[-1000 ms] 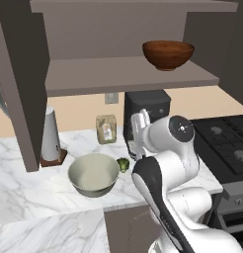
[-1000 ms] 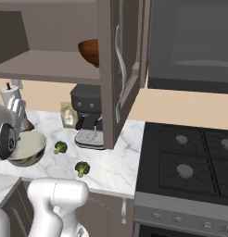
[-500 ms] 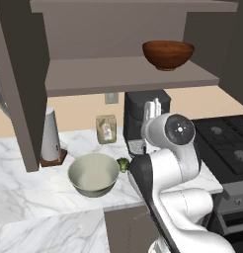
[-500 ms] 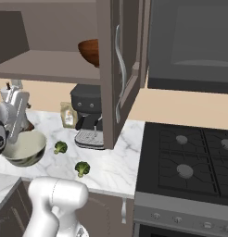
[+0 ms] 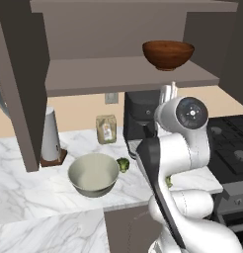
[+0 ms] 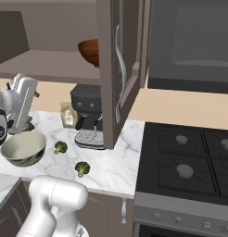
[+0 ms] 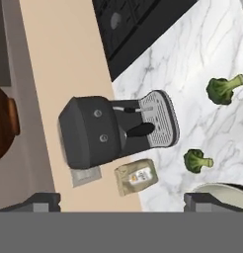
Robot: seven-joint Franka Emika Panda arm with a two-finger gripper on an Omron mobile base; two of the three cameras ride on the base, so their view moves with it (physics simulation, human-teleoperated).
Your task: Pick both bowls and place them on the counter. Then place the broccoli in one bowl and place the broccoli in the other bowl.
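Gripper: the gripper [image 7: 123,201] has its jaws spread wide and holds nothing; in the hand view its two dark fingertips stand far apart at the bottom edge, with the wall and the counter between them.
Arm: over the last second the white hand [image 5: 169,92] has climbed and swung to the robot's right, away from the grey-cream bowl and toward the open cabinet shelf [image 5: 118,74].
Grey-cream bowl: the pale bowl [image 5: 94,174] sits upright on the white marble counter [image 5: 24,192], near its front edge, in the same spot as a second ago.
Red-brown bowl: the dark bowl [image 5: 168,54] stands on the shelf above the coffee machine [image 5: 138,116], untouched; the hand is below it and well short of its rim.
Broccoli: one floret [image 5: 123,164] lies just beside the pale bowl; a second floret [image 6: 82,168] lies nearer the counter's front edge, between the bowl and the stovetop [image 6: 190,162]. Both are on bare marble, neither in a bowl.
Meaning: judging by how things lie, the first bowl is done and the empty hand is heading for the second.
Next step: likely a further rise to reach the dark bowl's rim, then a grip and a lowering to the marble.
Risk: the shelf's front edge and the coffee machine crowd the path up.
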